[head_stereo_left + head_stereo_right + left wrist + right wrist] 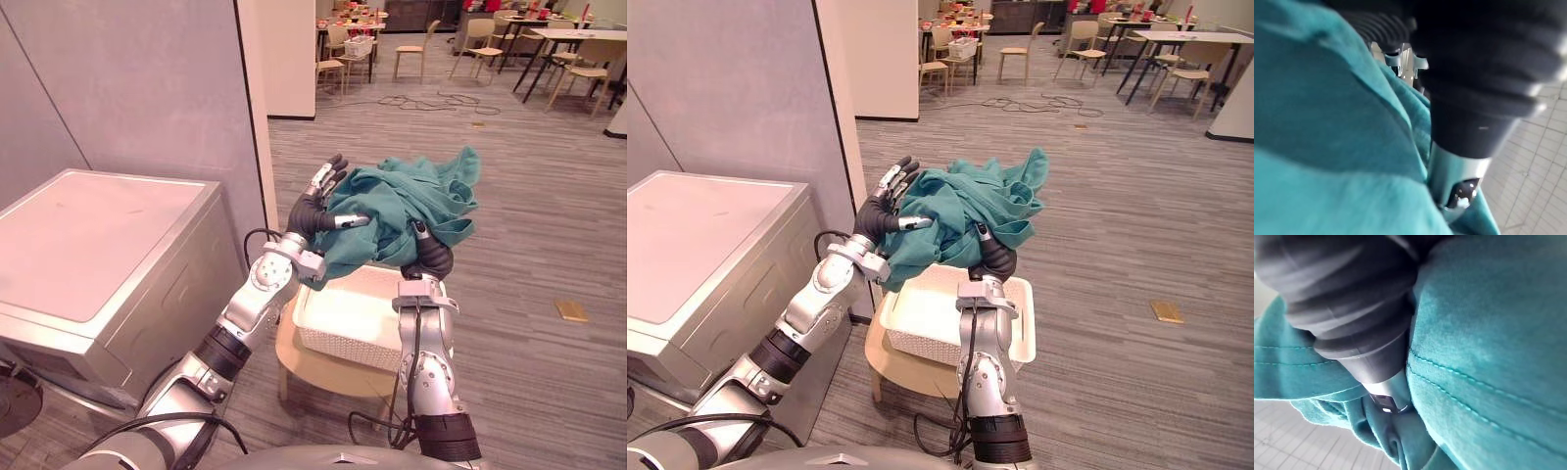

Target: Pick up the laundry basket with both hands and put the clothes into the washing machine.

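Over the basket, hands bear clothes (teal).

No legible text, label, number or sign on washing machine, basket, teal garment.

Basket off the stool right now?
No, the white basket sits on the wooden stool, while the left hand and right hand carry the teal garment above it.

Canteen-like hall, dining tables and wooden chairs, washing machine by grey partition
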Controlling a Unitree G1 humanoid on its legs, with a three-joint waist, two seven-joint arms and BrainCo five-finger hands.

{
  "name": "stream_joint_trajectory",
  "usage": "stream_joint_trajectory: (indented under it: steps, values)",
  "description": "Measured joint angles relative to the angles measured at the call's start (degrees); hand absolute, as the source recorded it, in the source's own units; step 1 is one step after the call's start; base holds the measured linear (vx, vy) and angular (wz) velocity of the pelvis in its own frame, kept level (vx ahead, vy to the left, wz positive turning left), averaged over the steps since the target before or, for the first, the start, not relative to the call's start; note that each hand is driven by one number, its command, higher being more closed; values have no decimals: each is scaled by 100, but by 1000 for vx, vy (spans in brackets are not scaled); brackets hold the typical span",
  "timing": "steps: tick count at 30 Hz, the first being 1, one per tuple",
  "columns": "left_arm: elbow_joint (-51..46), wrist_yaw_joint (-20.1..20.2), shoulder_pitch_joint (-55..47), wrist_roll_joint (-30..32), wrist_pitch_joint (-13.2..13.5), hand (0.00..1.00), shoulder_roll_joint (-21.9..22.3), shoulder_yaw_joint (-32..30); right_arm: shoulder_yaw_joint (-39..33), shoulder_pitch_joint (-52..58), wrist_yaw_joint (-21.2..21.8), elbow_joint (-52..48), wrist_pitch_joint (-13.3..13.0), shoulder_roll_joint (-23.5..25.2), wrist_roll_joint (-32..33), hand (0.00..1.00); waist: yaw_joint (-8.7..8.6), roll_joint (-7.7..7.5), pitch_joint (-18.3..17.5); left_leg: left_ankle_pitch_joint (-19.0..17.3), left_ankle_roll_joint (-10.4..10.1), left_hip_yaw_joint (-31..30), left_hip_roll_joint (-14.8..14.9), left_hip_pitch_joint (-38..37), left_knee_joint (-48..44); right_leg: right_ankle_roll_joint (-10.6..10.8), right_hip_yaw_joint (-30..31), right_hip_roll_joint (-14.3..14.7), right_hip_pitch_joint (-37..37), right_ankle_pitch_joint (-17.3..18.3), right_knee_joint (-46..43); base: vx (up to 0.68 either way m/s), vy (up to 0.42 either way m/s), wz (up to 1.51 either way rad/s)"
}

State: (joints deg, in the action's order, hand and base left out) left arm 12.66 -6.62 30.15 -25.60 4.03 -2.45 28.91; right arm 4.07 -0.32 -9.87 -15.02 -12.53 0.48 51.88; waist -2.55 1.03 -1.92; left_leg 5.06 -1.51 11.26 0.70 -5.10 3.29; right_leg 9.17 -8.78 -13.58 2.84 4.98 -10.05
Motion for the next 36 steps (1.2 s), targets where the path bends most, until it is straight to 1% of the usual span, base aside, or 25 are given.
stream_joint_trajectory:
  steps: [3, 6, 8, 11, 14, 15, 16, 19, 22, 28, 31, 36]
  values:
    - [310, 50, 109, 2, -64, 0, 116, 137, 2, 34, -1, -1, -3, 0, 6, 100, -67, 25, -27, 0, 0, 26, 0, 1, 4, 9, 22, 0, -18, -13, -1, -2, 9, -4]
    - [574, 85, 238, 12, -112, 0, 254, 350, 0, 101, -3, -47, -30, -1, 15, 100, -87, 40, -55, 0, 0, 31, 1, 0, 5, 11, 25, -1, -19, -14, -4, 0, 0, 0]
    - [712, 104, 265, 36, -117, 0, 380, 497, -4, 239, -29, -131, -121, -1, 60, 100, -93, 63, -80, 1, 0, 42, 1, -2, 11, 14, 32, -1, -25, -16, -5, 0, 0, 0]
    - [903, 133, 277, 110, -139, 0, 476, 584, -5, 254, -71, -152, -166, 0, 71, 100, -117, 107, -145, 26, 8, 97, 4, -7, 84, 29, 62, -1, -73, -25, -7, -11, 10, -5]
    - [1121, 196, 298, 114, -198, 0, 552, 874, -5, 253, -76, -229, -242, 1, 71, 100, -126, 104, -190, 38, 15, 122, 5, -10, 101, 37, 66, -10, -71, -32, -2, 0, 0, 0]
    - [1162, 209, 298, 120, -250, 100, 577, 1040, -5, 253, -76, -253, -256, 1, 71, 100, -125, 78, -210, 38, 15, 124, 6, -9, 101, 37, 64, -11, -72, -32, -1, 0, 0, 0]
    - [1199, 257, 298, 124, -288, 100, 584, 1193, -5, 253, -77, -253, -266, 2, 72, 100, -129, 62, -240, 38, 15, 126, 6, -9, 101, 38, 64, -12, -72, -32, -1, 0, 0, 0]
    - [1240, 428, 298, 121, -296, 100, 593, 1403, -8, 253, -86, -253, -333, 1, 168, 100, -143, 62, -274, 41, 13, 129, 8, -13, 102, 41, 64, -14, -69, -34, -1, 0, 0, 0]
    - [1240, 427, 299, 111, -297, 100, 608, 1400, -20, 253, -124, -253, -377, 1, 189, 100, -153, 61, -279, 52, 10, 129, 12, -11, 103, 45, 59, -14, -66, -42, -2, 0, 0, 0]
    - [1231, 367, 411, 98, -275, 100, 618, 1404, -20, 254, -192, -420, -381, 33, 198, 100, -144, 58, -280, 61, -3, 119, 5, 11, 104, 50, 39, -29, -68, -58, -1, -6, 4, 1]
    - [1207, 352, 424, 94, -273, 100, 656, 1403, -22, 254, -194, -456, -455, 34, 197, 100, -160, 49, -287, 64, -1, 116, 3, 16, 104, 51, 37, -33, -70, -60, 2, 0, 0, 0]
    - [1207, 319, 424, 90, -280, 100, 686, 1403, -24, 254, -194, -457, -477, 34, 197, 100, -181, 47, -288, 73, 11, 109, 2, 25, 105, 51, 31, -34, -71, -63, 16, 0, 0, 0]
